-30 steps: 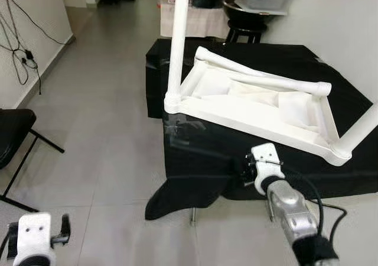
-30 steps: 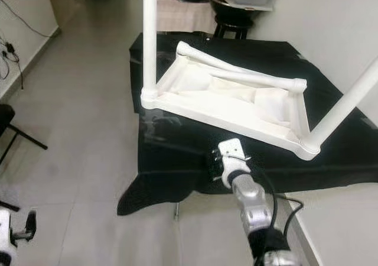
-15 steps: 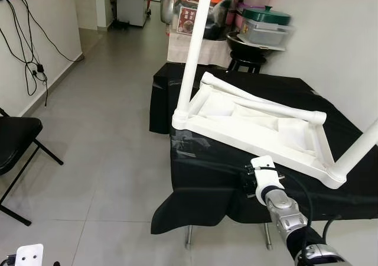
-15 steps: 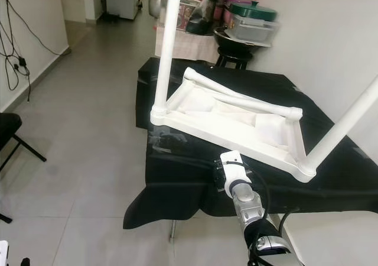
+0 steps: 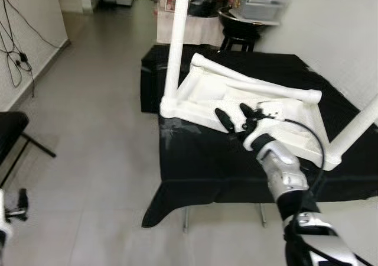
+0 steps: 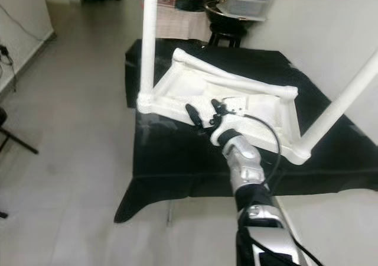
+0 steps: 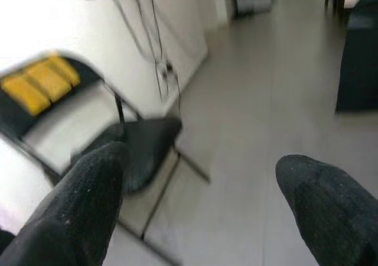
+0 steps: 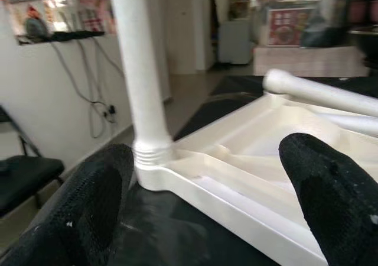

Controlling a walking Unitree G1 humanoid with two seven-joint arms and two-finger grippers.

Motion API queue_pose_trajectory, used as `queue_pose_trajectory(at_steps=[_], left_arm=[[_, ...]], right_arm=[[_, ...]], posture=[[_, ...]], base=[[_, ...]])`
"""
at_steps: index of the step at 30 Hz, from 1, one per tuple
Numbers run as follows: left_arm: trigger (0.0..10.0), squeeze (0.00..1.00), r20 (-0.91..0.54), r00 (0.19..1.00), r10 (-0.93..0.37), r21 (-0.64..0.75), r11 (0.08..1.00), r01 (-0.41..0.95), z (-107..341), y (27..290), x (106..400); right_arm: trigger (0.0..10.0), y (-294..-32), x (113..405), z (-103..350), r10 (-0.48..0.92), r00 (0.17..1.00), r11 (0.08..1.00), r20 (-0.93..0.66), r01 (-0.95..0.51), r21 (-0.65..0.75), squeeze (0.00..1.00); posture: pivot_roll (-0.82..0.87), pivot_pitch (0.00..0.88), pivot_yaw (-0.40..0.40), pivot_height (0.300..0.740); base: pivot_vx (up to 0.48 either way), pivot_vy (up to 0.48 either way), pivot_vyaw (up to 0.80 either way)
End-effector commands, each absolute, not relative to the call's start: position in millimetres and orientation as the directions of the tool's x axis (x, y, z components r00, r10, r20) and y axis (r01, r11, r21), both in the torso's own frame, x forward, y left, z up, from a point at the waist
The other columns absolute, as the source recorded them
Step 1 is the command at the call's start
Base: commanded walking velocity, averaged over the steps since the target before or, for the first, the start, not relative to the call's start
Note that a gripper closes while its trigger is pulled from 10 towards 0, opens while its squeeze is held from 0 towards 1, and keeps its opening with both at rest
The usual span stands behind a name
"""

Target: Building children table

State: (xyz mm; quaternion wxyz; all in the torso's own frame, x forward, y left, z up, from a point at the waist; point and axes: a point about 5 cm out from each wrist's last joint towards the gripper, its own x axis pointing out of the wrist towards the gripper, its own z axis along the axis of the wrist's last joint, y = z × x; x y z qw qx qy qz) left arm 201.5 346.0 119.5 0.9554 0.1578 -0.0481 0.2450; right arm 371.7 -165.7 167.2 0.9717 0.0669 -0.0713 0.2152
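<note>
Two white legs stand up from an upturned white frame that lies on a black-draped table. One leg rises at the frame's near left corner; the other leg leans up from its right corner. A third leg lies flat along the frame's far edge.

The right pincer hangs over the frame's near rail, its two black fingers spread wide with nothing between them. In the right wrist view the upright leg and the socket it sits in show between the spread fingers.

The left pincer hangs low at the robot's left over the grey floor, fingers wide apart and empty, with a black folding chair beyond it. Tubs and a pot crowd the space past the table.
</note>
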Motion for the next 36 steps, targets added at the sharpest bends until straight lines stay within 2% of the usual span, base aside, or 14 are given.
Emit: queue_pose_trajectory(at_steps=[1, 2, 7, 10, 12, 17, 25, 36], left_arm=[[10.0, 0.00, 0.179, 0.882, 0.436, 0.282, 0.836, -0.471, 124.1, 342.4, 201.4], [10.0, 0.00, 0.179, 0.882, 0.436, 0.282, 0.836, -0.471, 124.1, 342.4, 201.4], [10.0, 0.00, 0.285, 0.921, 0.266, 0.329, 0.875, -0.354, 163.0, 303.1, 210.1], [10.0, 0.00, 0.285, 0.921, 0.266, 0.329, 0.875, -0.354, 163.0, 303.1, 210.1], [10.0, 0.00, 0.319, 0.931, 0.178, 0.364, 0.884, -0.294, 181.5, 286.7, 210.4], [10.0, 0.00, 0.353, 0.931, 0.090, 0.369, 0.901, -0.227, 205.4, 276.0, 214.4], [10.0, 0.00, 0.281, 0.958, 0.050, 0.317, 0.938, -0.141, 198.8, 263.6, 217.5], [10.0, 0.00, 0.231, 0.967, 0.110, 0.185, 0.971, -0.154, 182.5, 249.1, 213.6]], right_arm=[[10.0, -164.9, 371.9, 171.7, 0.408, 0.894, 0.902, 0.184, -0.426, 0.066, 0.00], [10.0, -164.9, 371.9, 171.7, 0.408, 0.894, 0.902, 0.184, -0.426, 0.066, 0.00], [10.0, -161.3, 368.7, 159.4, 0.365, 0.920, 0.928, 0.142, -0.372, 0.024, 0.00], [10.0, -161.3, 368.7, 159.4, 0.365, 0.920, 0.928, 0.142, -0.372, 0.024, 0.00], [10.0, -158.6, 361.6, 150.4, 0.375, 0.919, 0.924, 0.126, -0.381, 0.026, 0.00], [10.0, -154.7, 355.5, 143.1, 0.379, 0.920, 0.923, 0.105, -0.384, 0.032, 0.00], [10.0, -146.9, 347.6, 136.3, 0.352, 0.932, 0.935, 0.090, -0.354, 0.017, 0.00], [10.0, -142.7, 339.4, 139.1, 0.379, 0.922, 0.925, 0.078, -0.378, -0.027, 0.00]], posture=[[-0.05, 0.095, -0.106, 0.740], [-0.05, 0.095, -0.106, 0.740], [-0.04, 0.108, -0.103, 0.740], [-0.04, 0.108, -0.103, 0.740], [-0.02, 0.105, -0.107, 0.740], [-0.01, 0.102, -0.111, 0.740], [-0.02, 0.092, -0.098, 0.740], [-0.05, 0.084, -0.113, 0.740]], base=[[0.000, 0.000, 0.00], [0.000, 0.000, 0.00], [0.000, 0.000, 0.00], [0.000, 0.000, 0.00], [0.000, 0.000, 0.00], [0.000, 0.000, 0.00], [0.000, 0.000, 0.00], [0.095, 0.000, 0.00]])
